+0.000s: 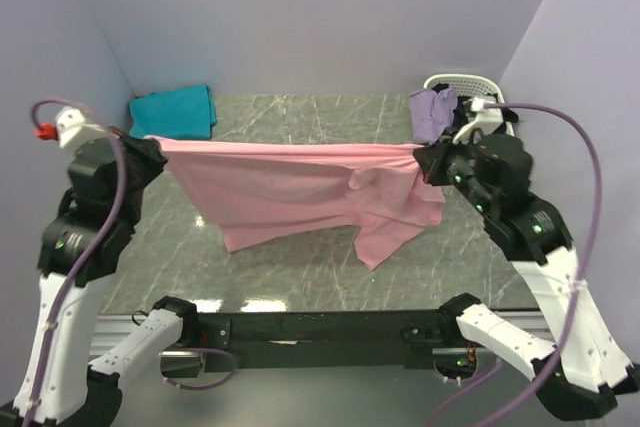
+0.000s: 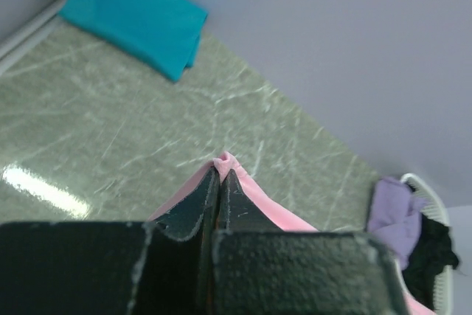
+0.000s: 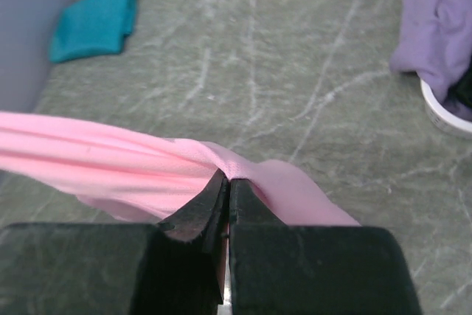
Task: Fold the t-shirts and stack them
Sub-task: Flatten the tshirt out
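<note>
Where the pink t-shirt (image 1: 300, 192) hangs: stretched taut above the table (image 1: 300, 117)
Left gripper (image 1: 152, 144): pinching its left end
Right gripper (image 1: 425, 159): pinching its right end
Teal t-shirt (image 1: 175, 112): folded, far-left corner

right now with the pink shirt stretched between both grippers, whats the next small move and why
Probably lower both arms together so the pink t-shirt spreads flat on the table. The left gripper and right gripper are each shut on an edge, holding it taut in the air with the rest hanging below, so it looks ready to lay down for folding.
</note>
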Controlling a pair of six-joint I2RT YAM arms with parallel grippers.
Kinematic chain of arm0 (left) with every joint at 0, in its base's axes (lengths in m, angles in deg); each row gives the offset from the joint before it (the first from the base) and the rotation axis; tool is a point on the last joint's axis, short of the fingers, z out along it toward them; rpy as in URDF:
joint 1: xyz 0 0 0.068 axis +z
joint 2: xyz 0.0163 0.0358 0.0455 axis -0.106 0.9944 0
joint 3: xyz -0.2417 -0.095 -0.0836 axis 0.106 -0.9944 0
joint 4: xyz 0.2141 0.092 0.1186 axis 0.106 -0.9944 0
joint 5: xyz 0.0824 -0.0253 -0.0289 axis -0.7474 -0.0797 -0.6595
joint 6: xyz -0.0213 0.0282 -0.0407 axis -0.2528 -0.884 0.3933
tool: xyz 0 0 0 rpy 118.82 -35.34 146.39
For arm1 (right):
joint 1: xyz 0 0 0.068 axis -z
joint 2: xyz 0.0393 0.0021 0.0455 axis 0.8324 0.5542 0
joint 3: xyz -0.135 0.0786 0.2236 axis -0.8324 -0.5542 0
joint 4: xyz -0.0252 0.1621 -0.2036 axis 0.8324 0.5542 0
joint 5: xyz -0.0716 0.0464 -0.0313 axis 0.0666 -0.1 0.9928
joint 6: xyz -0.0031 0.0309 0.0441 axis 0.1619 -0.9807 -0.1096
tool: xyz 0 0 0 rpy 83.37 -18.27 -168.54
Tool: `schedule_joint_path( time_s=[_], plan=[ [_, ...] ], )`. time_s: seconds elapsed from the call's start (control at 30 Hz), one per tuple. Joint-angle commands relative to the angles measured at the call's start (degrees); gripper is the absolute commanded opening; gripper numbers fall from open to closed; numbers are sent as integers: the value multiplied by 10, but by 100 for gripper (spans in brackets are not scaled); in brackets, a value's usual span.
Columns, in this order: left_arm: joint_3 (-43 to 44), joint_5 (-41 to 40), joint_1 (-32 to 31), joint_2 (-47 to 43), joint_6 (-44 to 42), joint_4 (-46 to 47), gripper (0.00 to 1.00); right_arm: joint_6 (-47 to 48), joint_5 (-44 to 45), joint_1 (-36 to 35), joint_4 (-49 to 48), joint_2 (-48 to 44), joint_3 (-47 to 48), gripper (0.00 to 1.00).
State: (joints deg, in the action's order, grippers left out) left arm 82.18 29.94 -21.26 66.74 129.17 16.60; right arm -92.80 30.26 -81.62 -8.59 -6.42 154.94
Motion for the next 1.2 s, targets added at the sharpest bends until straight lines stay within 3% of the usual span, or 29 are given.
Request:
schedule_joint_path(
  time_s=[0.0, 0.3, 0.5, 0.67, 0.87, 0.97, 1.0, 1.17],
  plan=[
    [76, -45, 12, -28, -40, -51, 1, 36, -45, 6, 42, -47, 75, 0],
    [207, 85, 12, -43, -84, -91, 1, 26, -311, 6, 68, -75, 127, 0],
    [318, 211, 12, -18, -110, -148, 1, -32, -495, 6, 13, -116, 88, 5],
    [414, 228, 11, 2, -96, -214, 1, -97, -580, 6, -52, -150, 68, 7],
    [393, 143, 12, 4, -84, -229, 1, -86, -449, 5, -24, -125, 58, 6],
    [295, 121, 11, 1, -81, -184, 1, -65, -361, 5, -24, -71, 26, 5],
    [225, 121, 11, -2, -78, -164, 1, -61, -348, 6, -31, -55, 16, 4],
    [37, 119, 12, 0, -47, 3, 1, -35, -241, 5, -81, 78, -28, 0]
  ],
)
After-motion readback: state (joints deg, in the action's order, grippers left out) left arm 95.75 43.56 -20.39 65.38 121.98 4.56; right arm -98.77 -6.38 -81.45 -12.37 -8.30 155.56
